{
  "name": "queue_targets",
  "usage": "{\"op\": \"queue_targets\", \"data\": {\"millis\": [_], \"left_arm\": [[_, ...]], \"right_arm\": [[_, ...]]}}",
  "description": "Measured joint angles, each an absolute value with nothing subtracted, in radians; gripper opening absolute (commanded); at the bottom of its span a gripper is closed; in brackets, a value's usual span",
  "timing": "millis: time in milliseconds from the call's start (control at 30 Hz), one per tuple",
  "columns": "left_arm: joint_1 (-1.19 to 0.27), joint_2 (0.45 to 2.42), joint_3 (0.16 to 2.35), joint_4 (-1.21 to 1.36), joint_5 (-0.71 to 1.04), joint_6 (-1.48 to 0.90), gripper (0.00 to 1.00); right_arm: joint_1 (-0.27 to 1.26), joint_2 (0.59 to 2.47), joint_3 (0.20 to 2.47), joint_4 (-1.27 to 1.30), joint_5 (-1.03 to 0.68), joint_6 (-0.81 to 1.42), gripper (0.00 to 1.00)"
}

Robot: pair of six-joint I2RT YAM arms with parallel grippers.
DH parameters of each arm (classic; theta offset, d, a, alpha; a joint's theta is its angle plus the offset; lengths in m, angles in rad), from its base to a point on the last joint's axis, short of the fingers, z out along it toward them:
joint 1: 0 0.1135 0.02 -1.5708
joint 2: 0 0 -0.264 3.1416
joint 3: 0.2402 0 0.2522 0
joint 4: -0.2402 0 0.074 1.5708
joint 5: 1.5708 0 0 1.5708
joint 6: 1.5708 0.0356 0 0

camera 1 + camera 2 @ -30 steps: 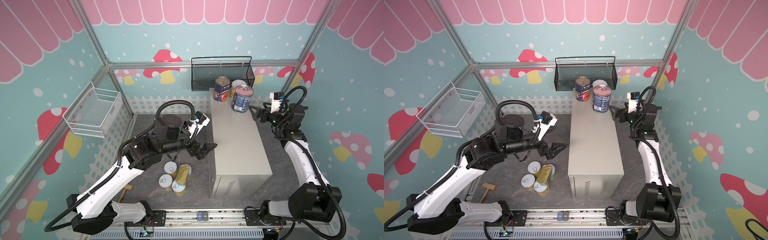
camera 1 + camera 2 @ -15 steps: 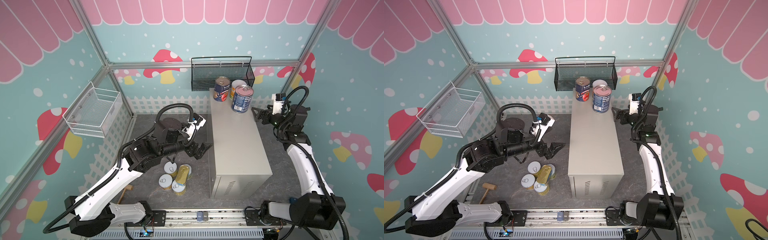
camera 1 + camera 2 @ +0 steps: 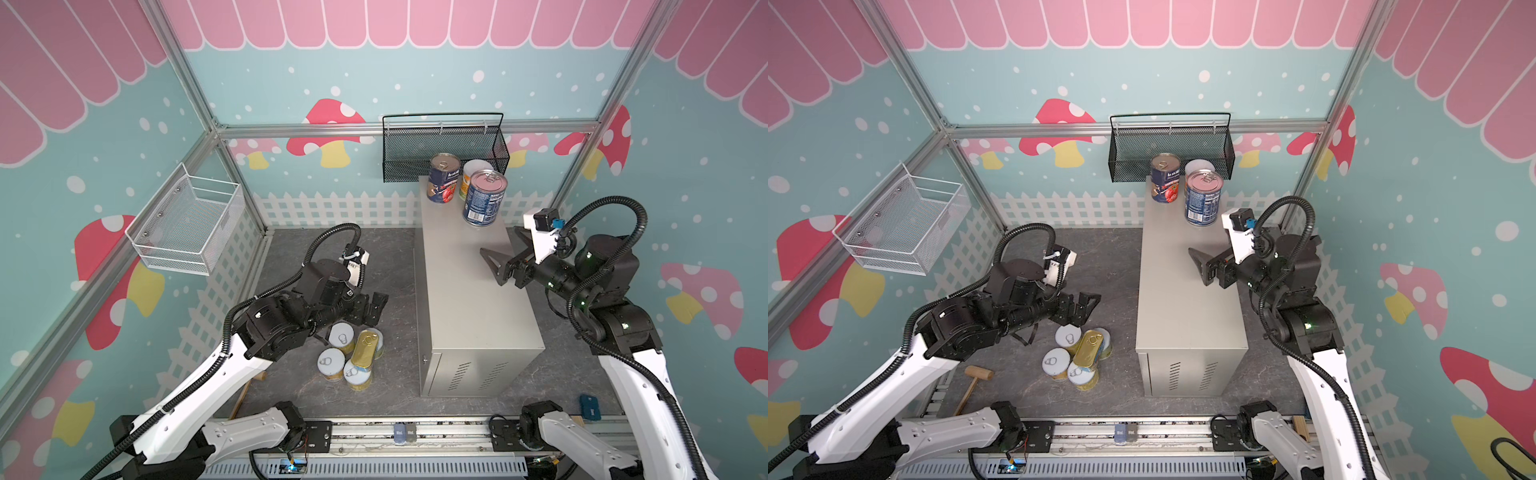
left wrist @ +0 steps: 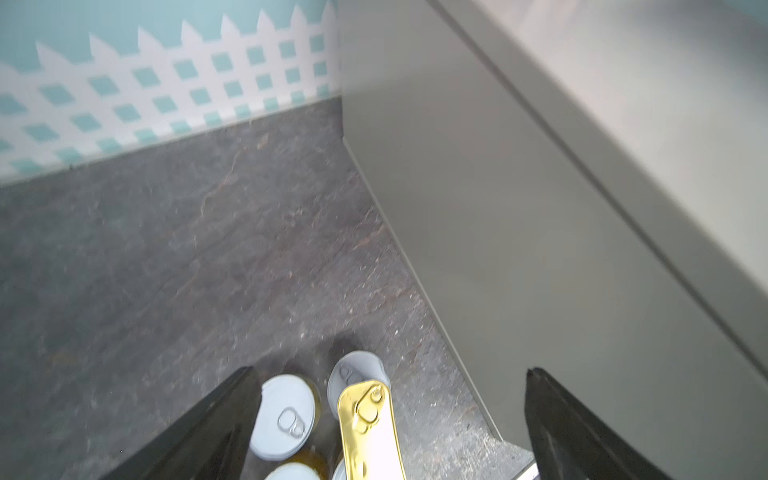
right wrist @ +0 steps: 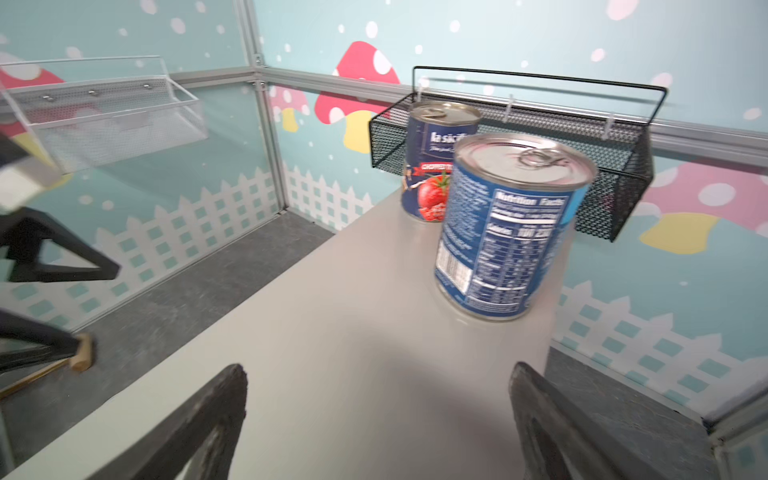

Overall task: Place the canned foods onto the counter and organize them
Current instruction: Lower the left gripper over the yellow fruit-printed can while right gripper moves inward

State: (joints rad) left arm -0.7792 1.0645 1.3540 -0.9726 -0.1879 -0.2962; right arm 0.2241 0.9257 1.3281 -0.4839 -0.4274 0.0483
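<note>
Tomato can [image 5: 432, 166]: "la sicil…", perhaps | blue can [image 5: 507, 232]: "Nutrition Facts"

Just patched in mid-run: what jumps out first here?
Two tall blue cans and a short yellow one stand at the far end of the counter. On the floor left of it, the gold tin lies across a cluster of yellow cans, the open left gripper well above them; the open right gripper hovers over the counter.

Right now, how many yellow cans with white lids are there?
5. Four yellow cans sit bunched on the floor left of the counter, around the gold tin, one partly hidden by it. The fifth stands at the counter's far end, behind a blue can.
</note>
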Motion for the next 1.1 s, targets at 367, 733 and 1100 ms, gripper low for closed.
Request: {"op": "queue_targets", "data": {"millis": [367,733,1100], "left_arm": [[-0.618,0.955,1.103,-1.073,-0.187,-0.576,0.99],[-0.429,1.017,0.924,-1.013,-0.154,-0.712,0.99],[-0.369,1.193,0.851,-0.816,-0.087,-0.731,0.99]], "right_arm": [[0.532,0.974,1.329,-0.558,-0.430,-0.008,1.00],[0.913,1.152,1.372,-0.532,-0.236,-0.022,0.99],[1.042,1.201,1.371,-0.499,-0.121,-0.006,1.00]]}}
